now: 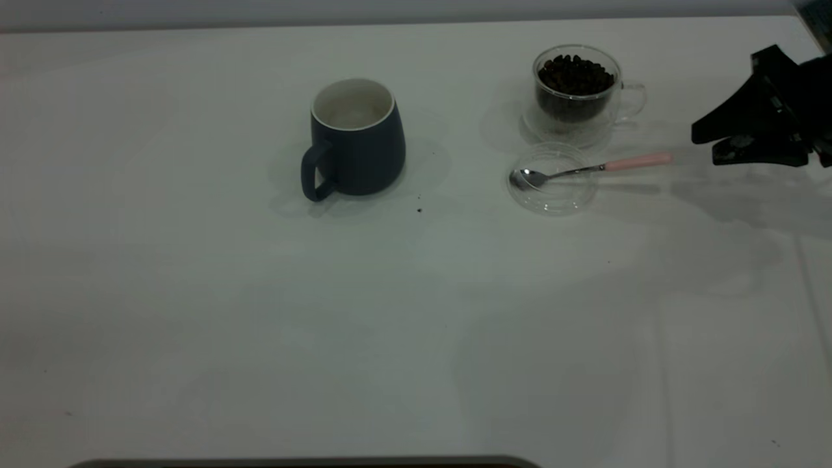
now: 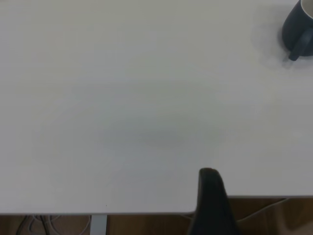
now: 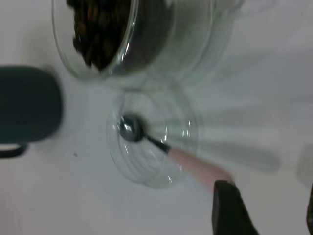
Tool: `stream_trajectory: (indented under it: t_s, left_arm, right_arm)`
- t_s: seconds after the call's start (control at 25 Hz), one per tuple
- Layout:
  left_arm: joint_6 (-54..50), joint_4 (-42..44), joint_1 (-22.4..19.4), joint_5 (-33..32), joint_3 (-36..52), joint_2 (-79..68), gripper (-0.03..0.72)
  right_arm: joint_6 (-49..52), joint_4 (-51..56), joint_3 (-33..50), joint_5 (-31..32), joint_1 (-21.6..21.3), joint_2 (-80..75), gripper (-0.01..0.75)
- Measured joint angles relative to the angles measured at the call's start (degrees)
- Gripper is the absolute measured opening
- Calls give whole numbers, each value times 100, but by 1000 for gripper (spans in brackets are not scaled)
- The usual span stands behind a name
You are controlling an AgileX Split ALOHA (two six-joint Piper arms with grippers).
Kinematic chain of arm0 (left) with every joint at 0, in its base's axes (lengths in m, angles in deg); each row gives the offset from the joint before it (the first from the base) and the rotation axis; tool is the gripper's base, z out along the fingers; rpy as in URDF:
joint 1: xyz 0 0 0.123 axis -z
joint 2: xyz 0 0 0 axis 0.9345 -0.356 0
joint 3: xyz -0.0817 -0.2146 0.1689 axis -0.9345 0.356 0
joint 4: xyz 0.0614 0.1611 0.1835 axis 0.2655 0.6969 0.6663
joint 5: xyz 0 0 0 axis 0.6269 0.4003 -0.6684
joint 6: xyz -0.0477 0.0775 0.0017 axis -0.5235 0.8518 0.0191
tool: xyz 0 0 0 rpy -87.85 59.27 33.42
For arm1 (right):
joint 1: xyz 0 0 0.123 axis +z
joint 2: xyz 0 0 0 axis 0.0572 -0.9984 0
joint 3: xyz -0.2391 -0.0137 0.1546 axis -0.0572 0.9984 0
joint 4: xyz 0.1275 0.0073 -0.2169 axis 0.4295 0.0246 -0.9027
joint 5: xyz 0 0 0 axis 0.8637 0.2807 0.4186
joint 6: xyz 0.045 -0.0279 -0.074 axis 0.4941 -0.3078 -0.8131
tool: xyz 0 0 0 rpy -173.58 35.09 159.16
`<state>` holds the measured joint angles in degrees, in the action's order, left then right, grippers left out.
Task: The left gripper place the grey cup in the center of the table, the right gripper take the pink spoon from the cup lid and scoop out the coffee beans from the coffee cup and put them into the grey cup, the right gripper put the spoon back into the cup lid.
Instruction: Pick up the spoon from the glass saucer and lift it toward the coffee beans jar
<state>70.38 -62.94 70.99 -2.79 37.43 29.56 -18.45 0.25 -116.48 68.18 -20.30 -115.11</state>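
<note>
White and nearly bare, the surface (image 1: 195, 325) carried the grey cup (image 1: 356, 140) near centre. At its 3 o'clock stood the coffee cup (image 1: 575, 91) of coffee beans (image 1: 575, 75), the cup lid (image 1: 552, 179) just in front holding the pink spoon (image 1: 588, 169). We saw the right claw (image 1: 705, 146) apart beyond the handle tip. A hasty approach, we judged, could nudge the handle and flip the spoon off. The left claw was open.
</note>
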Motion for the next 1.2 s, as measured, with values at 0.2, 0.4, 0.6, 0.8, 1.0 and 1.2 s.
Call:
stream_trajectory:
  t_s: [0.2, 0.4, 0.6, 0.8, 1.0, 1.2]
  left_arm:
    - [-5, 0, 0, 0, 0, 0, 565]
    - [-16, 0, 0, 0, 0, 0, 565]
    - [-16, 0, 0, 0, 0, 0, 565]
    - [-16, 0, 0, 0, 0, 0, 565]
    - [-13, 0, 0, 0, 0, 0, 565]
    - [-13, 0, 0, 0, 0, 0, 565]
  right_arm:
    - [0, 0, -587, 636, -67, -548, 415]
    - [0, 7, -773, 870, -61, -864, 415]
    - [-6, 31, -804, 1064, -54, -1082, 415]
    - [-135, 241, -816, 1244, 68, -1198, 415]
    - [-170, 416, -816, 1300, 119, -1208, 415]
    - [-165, 477, -828, 1516, 119, -1215, 415]
